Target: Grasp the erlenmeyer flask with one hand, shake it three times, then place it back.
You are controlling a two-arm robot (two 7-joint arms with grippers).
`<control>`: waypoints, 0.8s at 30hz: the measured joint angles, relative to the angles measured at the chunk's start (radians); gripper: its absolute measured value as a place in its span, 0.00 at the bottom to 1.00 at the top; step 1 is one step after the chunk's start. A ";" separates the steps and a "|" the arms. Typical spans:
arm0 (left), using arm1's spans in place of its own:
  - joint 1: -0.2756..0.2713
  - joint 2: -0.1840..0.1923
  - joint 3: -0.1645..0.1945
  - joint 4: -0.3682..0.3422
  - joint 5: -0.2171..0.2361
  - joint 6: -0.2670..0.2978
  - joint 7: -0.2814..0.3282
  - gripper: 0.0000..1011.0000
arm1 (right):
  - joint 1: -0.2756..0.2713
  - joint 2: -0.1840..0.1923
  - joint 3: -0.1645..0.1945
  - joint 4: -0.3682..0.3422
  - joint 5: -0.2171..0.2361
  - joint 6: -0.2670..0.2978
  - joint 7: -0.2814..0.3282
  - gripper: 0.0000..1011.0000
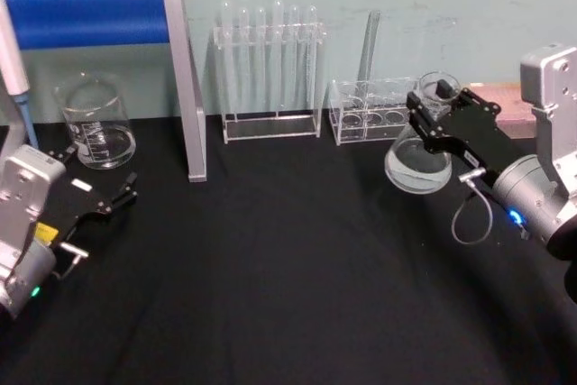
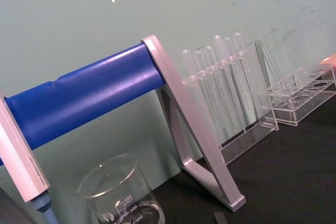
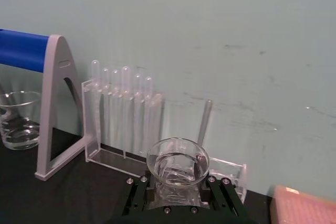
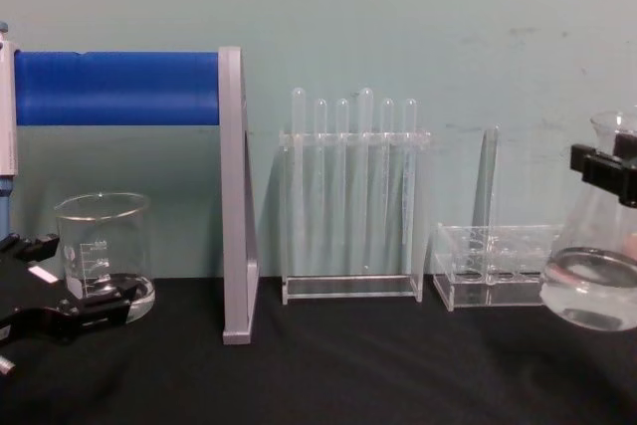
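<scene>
The erlenmeyer flask (image 1: 418, 161) is clear glass with a little liquid in its wide base. It hangs above the black table at the right, in front of the low rack. My right gripper (image 1: 431, 105) is shut on its neck just below the flared rim. From the side, the flask (image 4: 595, 281) is lifted off the table, its base level. The right wrist view looks down into the flask's mouth (image 3: 177, 162) between the black jaws. My left gripper (image 1: 101, 185) rests open at the left, near the beaker.
A glass beaker (image 1: 95, 123) stands at the back left under a blue roller on a grey stand (image 1: 187, 87). A rack of test tubes (image 1: 269, 69) and a low clear rack (image 1: 368, 113) with a glass rod line the back wall.
</scene>
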 joint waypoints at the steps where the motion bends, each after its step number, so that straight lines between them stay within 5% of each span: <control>1: 0.000 0.000 0.000 0.000 0.000 0.000 0.000 0.99 | 0.000 -0.001 0.002 0.001 -0.002 0.000 0.000 0.44; 11: 0.000 0.000 0.000 0.000 0.000 0.000 0.000 0.99 | -0.012 -0.013 0.002 -0.012 -0.013 0.003 0.024 0.44; 24: 0.000 0.000 0.000 0.000 0.000 0.000 0.000 0.99 | -0.053 -0.005 -0.058 -0.080 0.006 0.017 0.092 0.45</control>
